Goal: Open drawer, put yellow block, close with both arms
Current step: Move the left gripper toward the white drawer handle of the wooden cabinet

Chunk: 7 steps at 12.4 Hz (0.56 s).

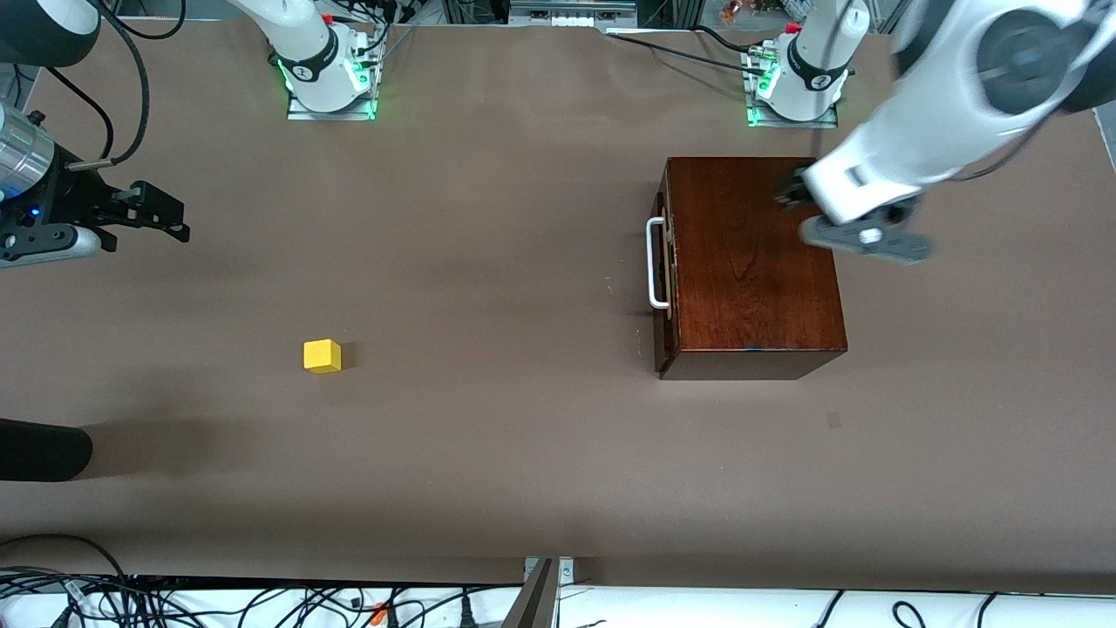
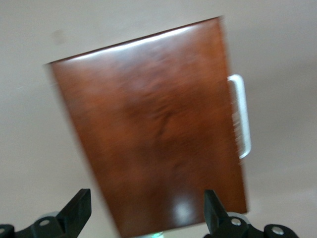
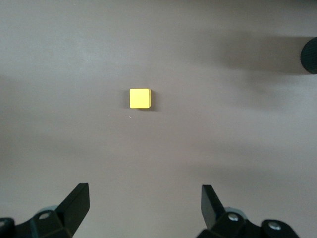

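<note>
The dark reddish-brown wooden box [image 1: 754, 262] stands toward the left arm's end of the table. Its drawer [image 1: 665, 283] is pushed in, and the white bar handle [image 1: 656, 264] faces the right arm's end. My left gripper [image 1: 789, 194] hangs open over the top of the box near its edge farthest from the front camera. The left wrist view shows the box top [image 2: 158, 134] and the handle [image 2: 241, 116] under the left gripper [image 2: 147, 210]. The yellow block [image 1: 322, 356] lies alone on the table. My right gripper [image 1: 170, 220] is open, up in the air, apart from the block [image 3: 140, 98] and empty [image 3: 143, 203].
A black rounded object [image 1: 39, 449] pokes in at the table edge at the right arm's end, nearer the front camera than the block. The two green-lit arm bases [image 1: 330, 83] stand along the edge farthest from the camera. Cables [image 1: 261, 602] run below the near edge.
</note>
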{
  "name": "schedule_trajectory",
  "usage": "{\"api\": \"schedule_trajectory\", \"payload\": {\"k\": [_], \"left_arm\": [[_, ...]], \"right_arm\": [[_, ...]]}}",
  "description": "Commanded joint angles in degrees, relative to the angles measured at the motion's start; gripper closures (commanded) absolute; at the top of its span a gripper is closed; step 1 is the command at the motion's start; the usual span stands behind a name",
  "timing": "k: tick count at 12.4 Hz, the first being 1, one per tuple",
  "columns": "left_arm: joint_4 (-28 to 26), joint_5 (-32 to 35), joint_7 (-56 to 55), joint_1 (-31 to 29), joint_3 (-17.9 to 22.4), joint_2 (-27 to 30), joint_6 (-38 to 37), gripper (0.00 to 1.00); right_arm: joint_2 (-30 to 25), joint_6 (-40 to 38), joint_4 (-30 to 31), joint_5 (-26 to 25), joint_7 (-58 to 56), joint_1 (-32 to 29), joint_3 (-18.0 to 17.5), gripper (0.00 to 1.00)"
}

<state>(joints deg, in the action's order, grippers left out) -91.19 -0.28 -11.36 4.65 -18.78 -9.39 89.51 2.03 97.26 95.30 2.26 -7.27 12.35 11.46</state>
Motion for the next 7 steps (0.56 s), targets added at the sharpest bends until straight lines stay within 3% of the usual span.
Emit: {"api": "schedule_trajectory", "payload": {"k": [1,7], "left_arm": [[2.2,0.9,-11.5,5.7,-1.4,-5.6,2.9,0.0],[1.9,7.2,-25.0,16.5,-1.3,-14.2,10.2,0.0]], "right_arm": [[0.6,-0.7,-1.3,0.1,0.2,-0.3,-0.1,0.0],[0.6,-0.9,-1.3,0.0,0.1,-0.3,-0.1,0.0]]}}
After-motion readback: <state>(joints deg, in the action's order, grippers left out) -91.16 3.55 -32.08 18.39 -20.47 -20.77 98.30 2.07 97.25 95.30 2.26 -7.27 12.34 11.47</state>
